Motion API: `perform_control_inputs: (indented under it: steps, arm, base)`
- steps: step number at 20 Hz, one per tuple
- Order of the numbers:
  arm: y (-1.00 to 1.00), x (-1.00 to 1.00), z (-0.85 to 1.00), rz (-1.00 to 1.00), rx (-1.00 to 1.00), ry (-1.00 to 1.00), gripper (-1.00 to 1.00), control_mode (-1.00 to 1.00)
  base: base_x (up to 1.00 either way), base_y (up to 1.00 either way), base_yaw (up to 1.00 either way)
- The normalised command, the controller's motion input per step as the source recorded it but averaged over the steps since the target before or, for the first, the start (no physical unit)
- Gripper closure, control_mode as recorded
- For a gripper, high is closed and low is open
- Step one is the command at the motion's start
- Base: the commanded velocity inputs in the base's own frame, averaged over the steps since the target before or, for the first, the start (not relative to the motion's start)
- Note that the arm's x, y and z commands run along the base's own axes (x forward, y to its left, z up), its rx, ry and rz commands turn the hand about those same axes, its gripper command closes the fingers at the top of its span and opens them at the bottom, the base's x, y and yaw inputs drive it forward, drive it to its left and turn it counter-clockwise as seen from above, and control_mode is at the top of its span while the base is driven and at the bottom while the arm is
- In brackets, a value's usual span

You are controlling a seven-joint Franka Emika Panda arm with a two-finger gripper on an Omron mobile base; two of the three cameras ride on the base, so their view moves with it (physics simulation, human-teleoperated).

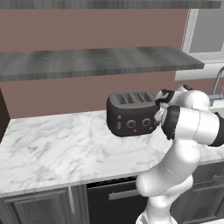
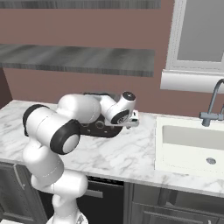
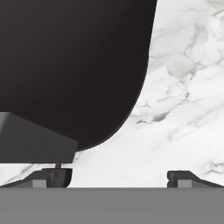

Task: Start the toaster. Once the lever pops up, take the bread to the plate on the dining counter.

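The dark boxy toaster [image 1: 130,114] stands on the marble counter, its two knobs facing me. A sliver of orange-brown bread [image 1: 138,99] shows in one of its top slots. My hand is at the toaster's right narrow end. In the hand view the toaster [image 3: 74,65] looms close at upper left, and its grey lever [image 3: 33,144] juts out just above my left fingertip [image 3: 52,177]. My gripper [image 3: 117,178] is open, with bare counter between the fingers. My arm hides most of the toaster [image 2: 98,127] in the right base view. The plate and the dining counter are out of view.
A white sink [image 2: 168,151] with a grey faucet [image 2: 212,107] lies right of the toaster. A grey shelf [image 1: 96,61] hangs above the counter [image 1: 57,144]. Dark cabinets and an appliance front [image 1: 109,197] sit below the counter edge.
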Motion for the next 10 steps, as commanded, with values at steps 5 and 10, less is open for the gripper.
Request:
perform_control_inputs:
  steps: [5, 10]
  arm:
    - [0.00, 0.00, 0.25, 0.00, 0.00, -0.01, -1.00, -1.00]
    - [0.00, -0.03, 0.36, 0.01, 0.00, -0.01, -1.00, -1.00]
  base:
    - [0.00, 0.00, 0.00]
    - [0.00, 0.00, 0.00]
